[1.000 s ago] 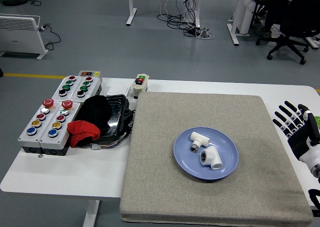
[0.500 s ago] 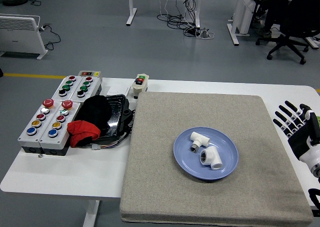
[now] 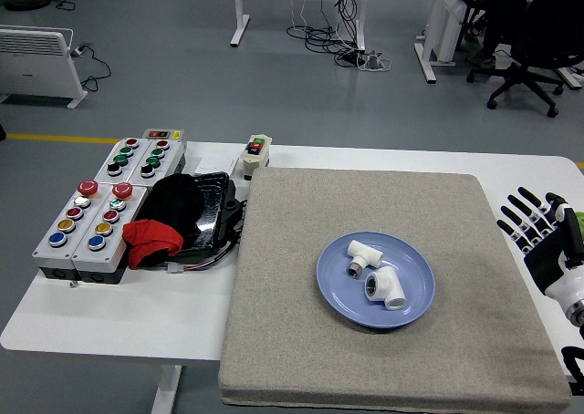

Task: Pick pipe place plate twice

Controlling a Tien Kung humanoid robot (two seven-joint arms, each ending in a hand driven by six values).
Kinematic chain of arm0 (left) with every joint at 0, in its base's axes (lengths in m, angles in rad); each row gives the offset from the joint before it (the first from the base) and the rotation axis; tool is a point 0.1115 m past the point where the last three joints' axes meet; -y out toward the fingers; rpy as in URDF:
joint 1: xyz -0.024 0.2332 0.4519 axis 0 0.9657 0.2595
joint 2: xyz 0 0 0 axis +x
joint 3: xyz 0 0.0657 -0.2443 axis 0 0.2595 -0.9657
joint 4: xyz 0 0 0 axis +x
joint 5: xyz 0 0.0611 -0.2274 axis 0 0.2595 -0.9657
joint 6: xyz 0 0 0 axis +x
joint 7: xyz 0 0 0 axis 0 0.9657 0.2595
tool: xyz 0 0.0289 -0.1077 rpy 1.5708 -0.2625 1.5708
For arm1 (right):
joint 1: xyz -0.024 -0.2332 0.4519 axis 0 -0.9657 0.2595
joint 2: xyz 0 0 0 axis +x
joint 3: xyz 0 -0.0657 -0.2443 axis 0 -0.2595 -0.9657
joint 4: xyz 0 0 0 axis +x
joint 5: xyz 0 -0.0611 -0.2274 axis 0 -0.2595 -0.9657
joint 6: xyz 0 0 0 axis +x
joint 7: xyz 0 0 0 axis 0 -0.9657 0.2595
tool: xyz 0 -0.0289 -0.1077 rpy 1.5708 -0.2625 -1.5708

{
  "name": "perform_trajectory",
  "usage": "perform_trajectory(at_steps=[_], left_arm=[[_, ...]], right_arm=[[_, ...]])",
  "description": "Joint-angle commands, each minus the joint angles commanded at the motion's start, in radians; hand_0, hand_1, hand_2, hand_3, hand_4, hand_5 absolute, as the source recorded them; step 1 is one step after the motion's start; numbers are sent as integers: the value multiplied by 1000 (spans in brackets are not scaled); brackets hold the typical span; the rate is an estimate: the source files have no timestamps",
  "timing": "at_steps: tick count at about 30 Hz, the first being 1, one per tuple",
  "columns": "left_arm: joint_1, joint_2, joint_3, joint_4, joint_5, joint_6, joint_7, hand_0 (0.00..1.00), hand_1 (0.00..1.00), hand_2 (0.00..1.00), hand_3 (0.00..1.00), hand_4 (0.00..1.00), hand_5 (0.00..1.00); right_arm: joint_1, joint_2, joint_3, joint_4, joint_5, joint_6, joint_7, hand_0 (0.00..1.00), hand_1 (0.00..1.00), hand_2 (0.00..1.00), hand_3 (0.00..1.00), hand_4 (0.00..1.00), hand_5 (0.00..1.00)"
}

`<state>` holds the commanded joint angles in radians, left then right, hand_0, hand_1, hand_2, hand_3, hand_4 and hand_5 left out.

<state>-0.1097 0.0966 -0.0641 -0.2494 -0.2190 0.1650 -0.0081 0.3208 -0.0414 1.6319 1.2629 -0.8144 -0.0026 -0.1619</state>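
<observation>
You see the blue plate [image 3: 376, 279] on the grey mat [image 3: 383, 277], and both white pipe fittings lie in it: the elbow [image 3: 386, 288] nearer, the tee [image 3: 359, 254] behind. Right of the plate, your right hand [image 3: 540, 234] hovers with fingers spread, holding nothing.

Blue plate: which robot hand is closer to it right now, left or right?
Right. The right robot hand hovers open at the table's right edge, apart from the blue plate holding two white pipe fittings. The left robot hand is not in view.
</observation>
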Motion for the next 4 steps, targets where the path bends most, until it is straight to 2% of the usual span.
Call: perform_trajectory(at_steps=[4], left_arm=[[3,0,-4,0,5,0,2,627,593,611,616,306,998]], right_arm=[[-2,0,-3,0,3,0,0,888,804,793,741,500,998]])
